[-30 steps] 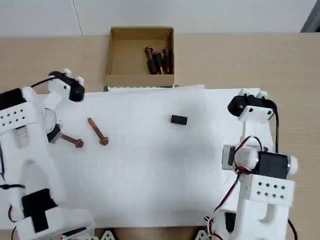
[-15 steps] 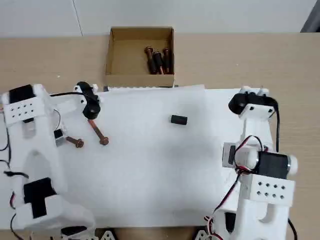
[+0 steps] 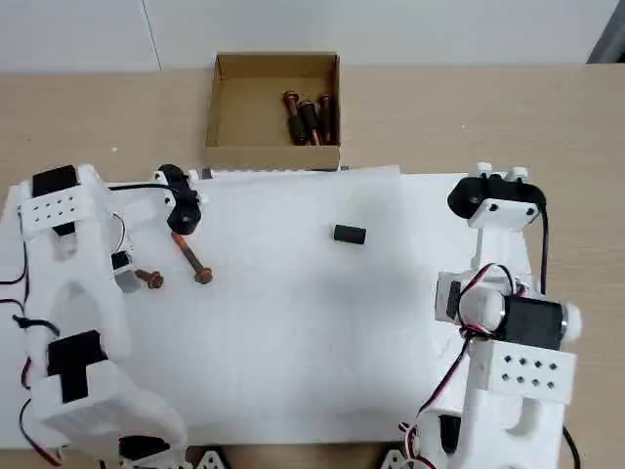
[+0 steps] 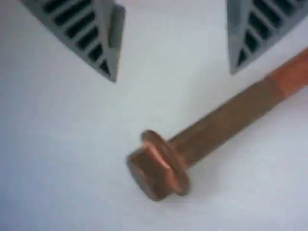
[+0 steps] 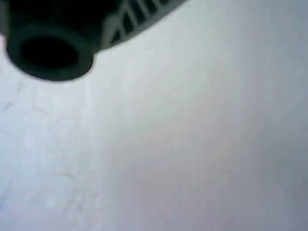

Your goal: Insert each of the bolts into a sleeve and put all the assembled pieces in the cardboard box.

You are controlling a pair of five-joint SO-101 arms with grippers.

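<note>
High view looks down on a white mat (image 3: 293,332); just beyond its far edge the cardboard box (image 3: 227,107) holds assembled pieces (image 3: 309,117); a loose sleeve (image 3: 349,234) lies mid-mat, well apart from both arms; the left gripper (image 4: 173,72), jaws spread wide and empty, hangs over a copper bolt (image 4: 211,127) lying flat, with a second bolt (image 3: 146,277) just beside it; the right gripper (image 5: 103,29) grips a black sleeve (image 5: 48,53) above bare mat.

Bright, even light; soft shadows.
</note>
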